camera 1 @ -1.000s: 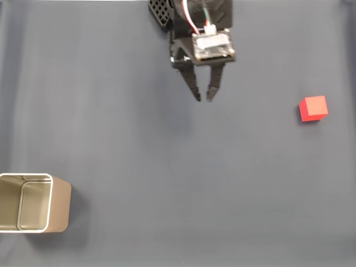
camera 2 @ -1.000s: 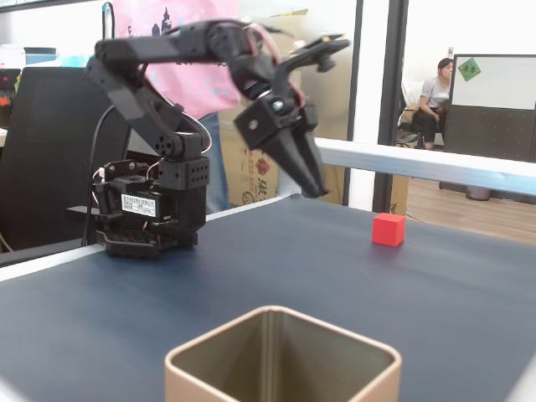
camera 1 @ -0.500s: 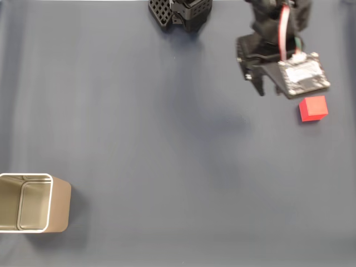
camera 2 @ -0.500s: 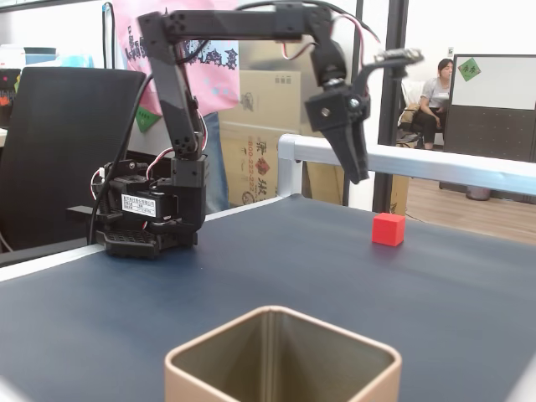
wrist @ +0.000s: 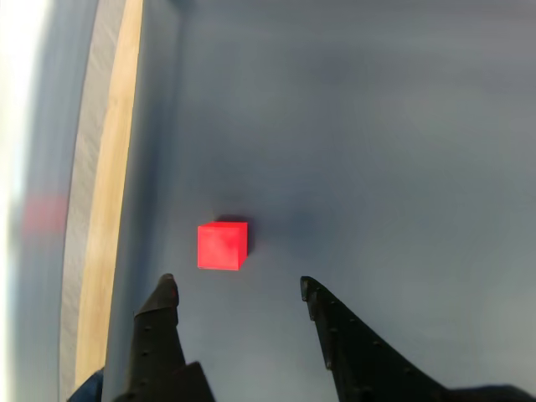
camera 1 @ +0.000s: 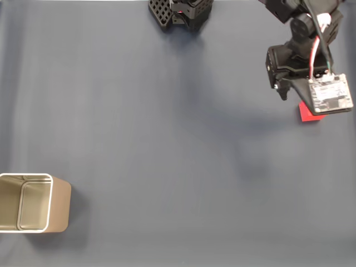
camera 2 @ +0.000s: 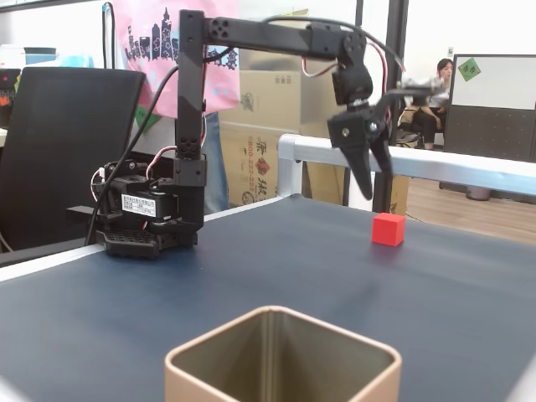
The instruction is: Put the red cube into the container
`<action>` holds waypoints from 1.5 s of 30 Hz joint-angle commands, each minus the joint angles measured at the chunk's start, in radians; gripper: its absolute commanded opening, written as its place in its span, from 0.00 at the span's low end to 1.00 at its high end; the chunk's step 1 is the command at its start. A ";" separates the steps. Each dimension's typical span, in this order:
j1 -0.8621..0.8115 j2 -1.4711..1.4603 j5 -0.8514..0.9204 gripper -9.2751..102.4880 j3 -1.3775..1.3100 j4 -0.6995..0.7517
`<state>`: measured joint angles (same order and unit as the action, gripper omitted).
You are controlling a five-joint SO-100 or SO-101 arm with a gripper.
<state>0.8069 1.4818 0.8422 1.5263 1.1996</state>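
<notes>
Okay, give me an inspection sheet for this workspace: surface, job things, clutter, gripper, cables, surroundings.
Surface: dark blue-grey table, matte, bare over most of its area.
Job things: red cube resting on the table, not held; in the top-down fixed view the arm covers most of it. Container upright and hollow at the far side of the table from the cube.
Clutter: nothing seen.
Gripper: gripper open, above the table, the cube just ahead of the fingertips in the wrist view, untouched.
Cables: red, white and green wires along the arm; a black cable near the base.
Surroundings: black chair, cardboard boxes, metal rail, seated person in the background.
</notes>
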 commanded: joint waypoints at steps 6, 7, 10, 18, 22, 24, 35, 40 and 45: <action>0.051 -0.114 -0.054 0.42 -0.155 -0.060; 0.052 -0.130 -0.057 0.42 -0.170 -0.067; 0.060 -0.183 -0.067 0.42 -0.219 -0.074; 0.063 -0.302 -0.077 0.42 -0.308 -0.069; 0.063 -0.333 -0.077 0.42 -0.311 -0.069; 0.063 -0.344 -0.078 0.42 -0.313 -0.071; 0.069 -0.370 -0.101 0.42 -0.302 -0.081; 0.072 -0.376 -0.115 0.41 -0.295 -0.083; 0.071 -0.367 -0.115 0.32 -0.284 -0.092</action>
<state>0.8759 1.0922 0.7348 1.2625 1.1198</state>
